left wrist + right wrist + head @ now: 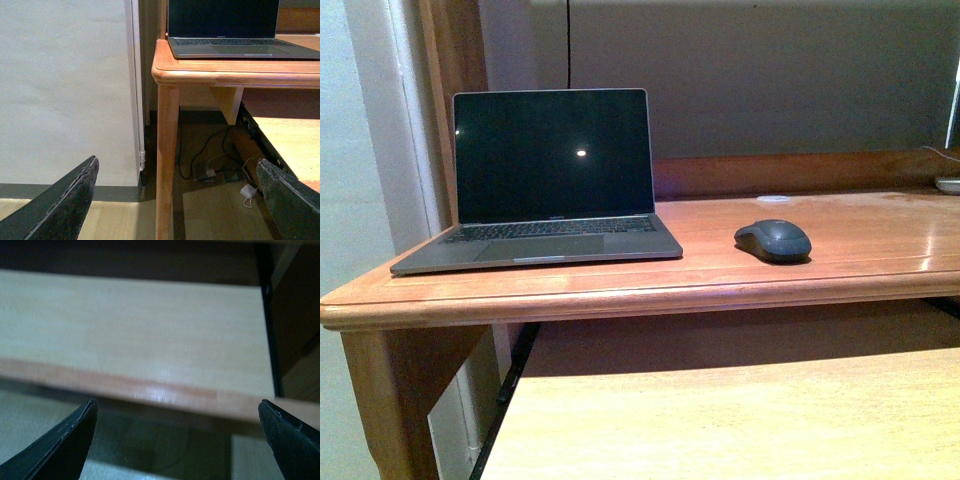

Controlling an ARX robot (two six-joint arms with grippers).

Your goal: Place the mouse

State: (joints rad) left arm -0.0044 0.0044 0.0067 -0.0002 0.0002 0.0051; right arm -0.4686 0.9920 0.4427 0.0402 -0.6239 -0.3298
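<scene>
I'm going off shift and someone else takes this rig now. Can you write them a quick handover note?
Left gripper: open, empty, low beside the desk leg.
Right gripper: open, empty, near the lower shelf front edge.
Mouse: lying unheld on the desk top, right of the open laptop, apart from it.
Done or left: cannot tell whether this is the mouse's final spot; if not, grasp and place it.

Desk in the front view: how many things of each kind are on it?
Open grey laptop, dark screen: 1
Small dark grey rounded plastic mouse: 1
Small flat white disc: 1
Pale object cut off at right edge: 1
Total: 4
</scene>
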